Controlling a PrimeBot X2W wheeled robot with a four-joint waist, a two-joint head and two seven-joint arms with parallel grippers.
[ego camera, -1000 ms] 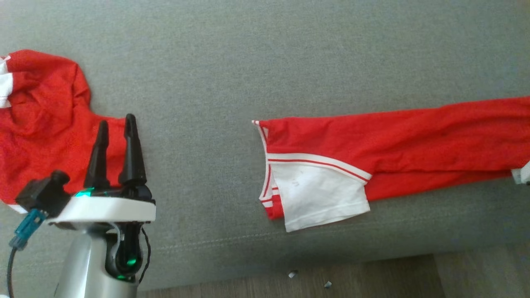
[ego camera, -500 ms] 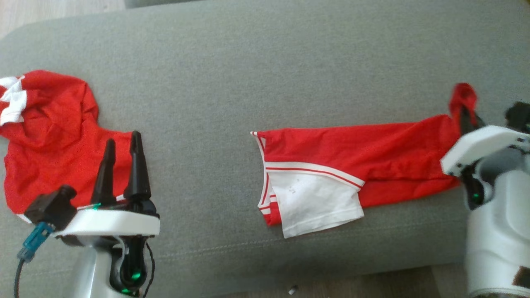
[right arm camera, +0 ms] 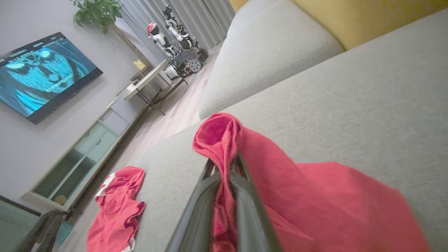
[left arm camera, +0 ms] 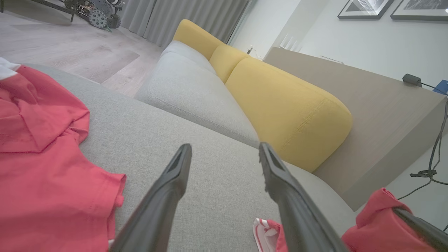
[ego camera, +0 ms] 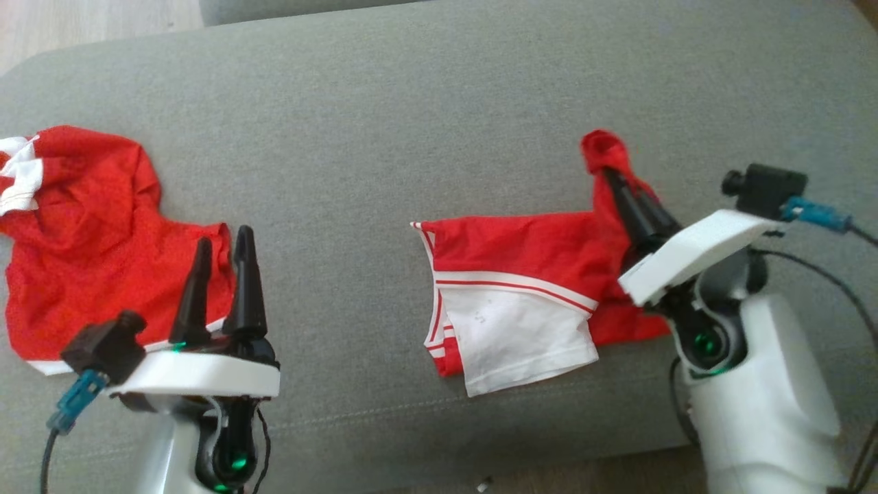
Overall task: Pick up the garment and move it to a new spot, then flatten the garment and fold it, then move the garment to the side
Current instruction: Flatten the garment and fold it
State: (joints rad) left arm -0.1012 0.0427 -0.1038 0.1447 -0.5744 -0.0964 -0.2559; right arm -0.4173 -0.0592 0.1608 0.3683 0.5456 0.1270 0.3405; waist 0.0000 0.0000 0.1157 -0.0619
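Head view, read left to right

- Far left: second red garment (ego camera: 89, 247), crumpled in a heap with a white patch at its upper left edge. It lies on the grey sofa seat (ego camera: 384, 116).
- Lower left: left hand (ego camera: 224, 235), fingers pointing up the frame, tips over the right edge of that heap. The hand is released, jaws apart, nothing between them. In the left wrist view both fingers are spread with bare grey fabric in the gap. The red cloth sits off to the left side there, clear of the fingers.
- Centre: a bare stretch of grey seat. The two cloths lie well apart.
- Right of centre: garment (ego camera: 528, 247), red, with a white panel (ego camera: 525, 329) trimmed in red and white stripes. Its left part lies flat on the seat, near the front edge. Its right part is bunched and drawn upward.
- Right: right hand (ego camera: 612, 177), clenched on a fold of the garment, fingers angled up and to the left. A red loop of cloth stands above the fingertips. In the right wrist view the two fingers are pressed together with red fabric pinched between them. The rest drapes down to the right onto the seat.
- Surroundings: yellow back cushions (left arm camera: 290, 112) beyond the seat in the left wrist view. A lit television screen (right arm camera: 42, 73) hangs on the wall in the right wrist view
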